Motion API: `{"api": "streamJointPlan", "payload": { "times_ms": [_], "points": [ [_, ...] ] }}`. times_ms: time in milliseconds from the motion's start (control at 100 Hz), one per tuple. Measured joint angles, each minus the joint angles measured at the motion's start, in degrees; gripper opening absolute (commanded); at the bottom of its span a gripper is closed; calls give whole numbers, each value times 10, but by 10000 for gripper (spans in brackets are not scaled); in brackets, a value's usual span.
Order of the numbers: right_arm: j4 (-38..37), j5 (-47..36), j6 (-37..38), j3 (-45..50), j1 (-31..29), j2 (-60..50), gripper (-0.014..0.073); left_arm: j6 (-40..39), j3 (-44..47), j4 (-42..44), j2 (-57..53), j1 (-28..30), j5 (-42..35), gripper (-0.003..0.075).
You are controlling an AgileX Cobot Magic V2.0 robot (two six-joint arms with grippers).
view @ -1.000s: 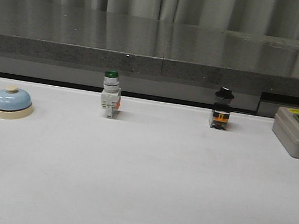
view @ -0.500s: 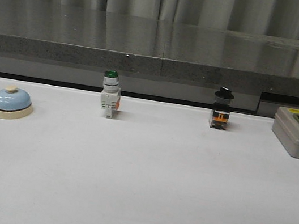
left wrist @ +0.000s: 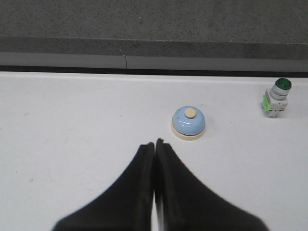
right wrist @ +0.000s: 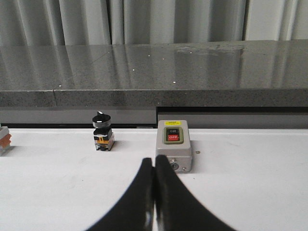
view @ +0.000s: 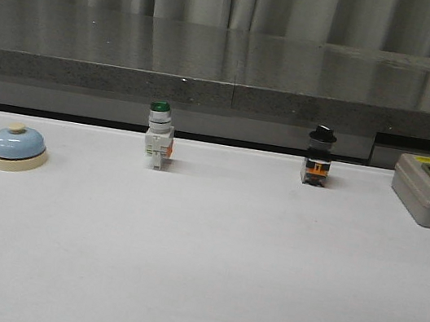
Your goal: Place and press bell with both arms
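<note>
Bell (left wrist: pixel 188 123) upright on bench (left wrist: pixel 72 125), just ahead and slightly right of left hand (left wrist: pixel 154 144), fingers pressed together; right hand (right wrist: pixel 154 169) likewise closed; best spread fingers wide, straddle dome squarely

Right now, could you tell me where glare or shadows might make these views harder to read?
Front view: the dark counter mirrors the curtain in soft streaks; the bell is sharp with a faint shadow. Left wrist view: even light, the left gripper a featureless black silhouette. Right wrist view: pale glare on the counter, and the right gripper equally dark before the grey box.
</note>
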Motion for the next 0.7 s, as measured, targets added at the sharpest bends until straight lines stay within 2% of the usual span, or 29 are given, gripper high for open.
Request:
{"api": "streamJointPlan", "payload": {
  "times_ms": [180,330,390,440,510,630,700],
  "points": [
    [0,0,0,0,0,0,-60,0,-64,-1,98,0,8,-20],
    [0,0,0,0,0,0,-60,0,-79,-10,152,0,8,-17],
    [0,0,0,0,0,0,-60,0,-80,-16,166,0,7,10],
    [0,0,0,0,0,0,-60,0,-80,-16,176,0,7,67],
    [0,0,0,0,0,0,-60,5,-80,-19,185,0,7,201],
    [0,0,0,0,0,0,-60,17,-80,-21,189,0,7,533],
    [0,0,0,0,0,0,-60,23,-80,-21,189,0,7,670]
  ]
}}
